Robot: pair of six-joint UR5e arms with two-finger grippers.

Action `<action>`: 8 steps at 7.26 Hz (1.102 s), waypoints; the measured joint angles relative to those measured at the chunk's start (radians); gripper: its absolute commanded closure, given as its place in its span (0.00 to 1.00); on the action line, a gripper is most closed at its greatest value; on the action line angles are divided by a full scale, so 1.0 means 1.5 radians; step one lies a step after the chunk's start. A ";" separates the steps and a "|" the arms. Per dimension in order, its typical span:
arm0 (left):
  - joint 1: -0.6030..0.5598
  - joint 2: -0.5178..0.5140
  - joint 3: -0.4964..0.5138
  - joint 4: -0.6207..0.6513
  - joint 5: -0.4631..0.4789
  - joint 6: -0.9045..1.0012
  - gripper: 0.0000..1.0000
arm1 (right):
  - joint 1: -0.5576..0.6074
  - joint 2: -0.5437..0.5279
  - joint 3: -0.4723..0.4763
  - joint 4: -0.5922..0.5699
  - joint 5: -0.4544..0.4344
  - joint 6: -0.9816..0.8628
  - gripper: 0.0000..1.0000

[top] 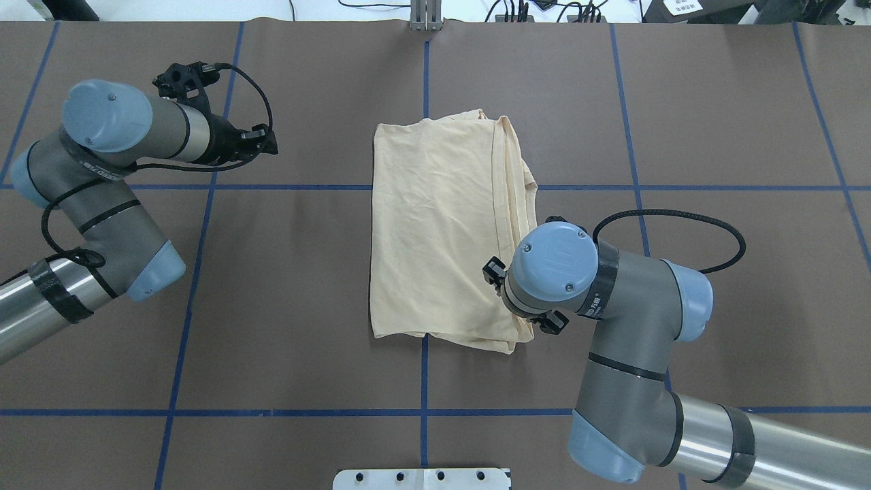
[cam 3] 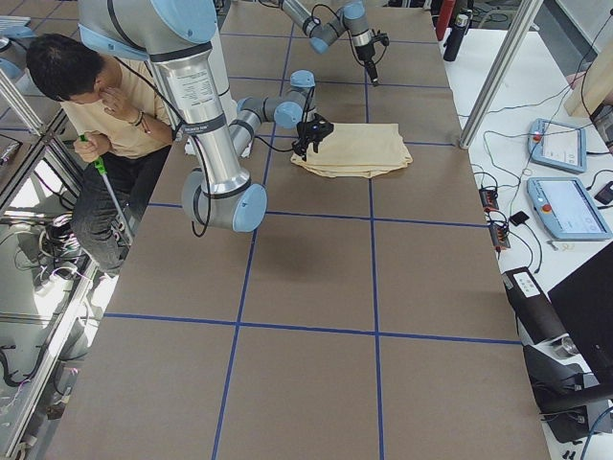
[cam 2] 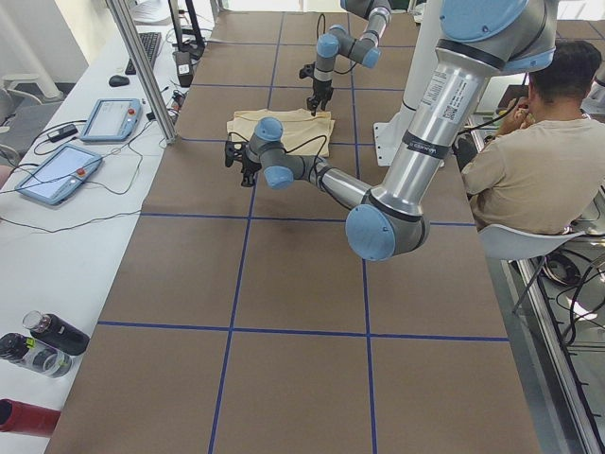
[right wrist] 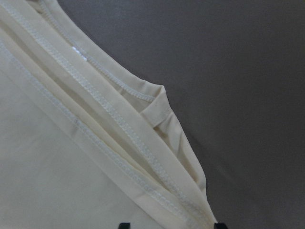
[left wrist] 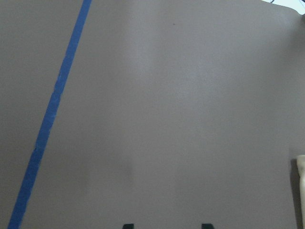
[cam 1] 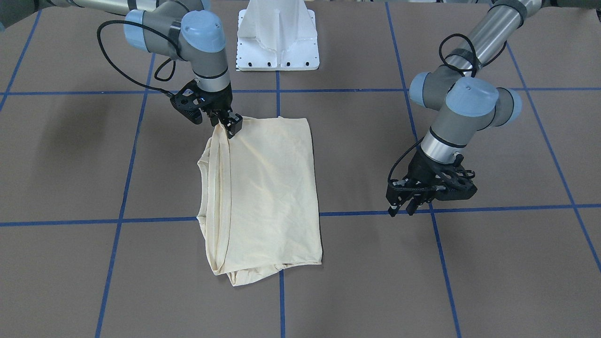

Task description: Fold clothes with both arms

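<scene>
The clothes (cam 1: 267, 183) are one pale cream shirt folded into a flat rectangle at mid-table (top: 435, 231), with stacked hems along one long side (right wrist: 71, 157). Its print is hidden. My right gripper (cam 1: 230, 126) hovers low over the shirt's corner nearest the robot base, and its open fingertips (right wrist: 125, 225) stand apart above the hem layers. In the overhead view the wrist covers it. My left gripper (cam 1: 404, 206) is open over bare table, well off to the shirt's side (top: 269, 141). Only a sliver of the shirt (left wrist: 300, 191) shows at the edge of its wrist view.
Blue tape lines (top: 425, 187) grid the brown table. The white pedestal base (cam 1: 278, 37) stands at the robot's edge. A seated person (cam 2: 539, 161) is beside the robot. Control tablets (cam 2: 57, 170) and bottles (cam 2: 38, 350) lie on the side bench by a metal post (cam 2: 142, 66).
</scene>
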 measured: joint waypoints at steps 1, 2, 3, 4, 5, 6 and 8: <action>0.000 0.000 0.000 0.000 0.000 0.000 0.43 | -0.013 -0.004 0.000 0.001 -0.014 0.037 0.34; 0.000 -0.001 0.000 0.000 0.000 -0.001 0.43 | -0.024 -0.007 0.000 0.002 -0.021 0.065 0.33; 0.000 -0.002 0.000 0.000 0.000 -0.001 0.43 | -0.032 -0.009 -0.001 0.002 -0.024 0.082 0.33; 0.000 -0.003 0.000 0.000 0.000 -0.001 0.43 | -0.036 -0.013 0.000 0.002 -0.025 0.092 0.33; 0.000 -0.004 -0.001 0.000 0.000 -0.001 0.43 | -0.038 -0.016 0.000 0.002 -0.026 0.097 0.33; 0.000 -0.004 -0.001 0.000 0.001 -0.001 0.43 | -0.038 -0.016 -0.001 0.002 -0.026 0.099 0.34; 0.000 -0.005 -0.001 0.000 0.006 -0.001 0.43 | -0.039 -0.016 -0.002 0.002 -0.027 0.107 0.38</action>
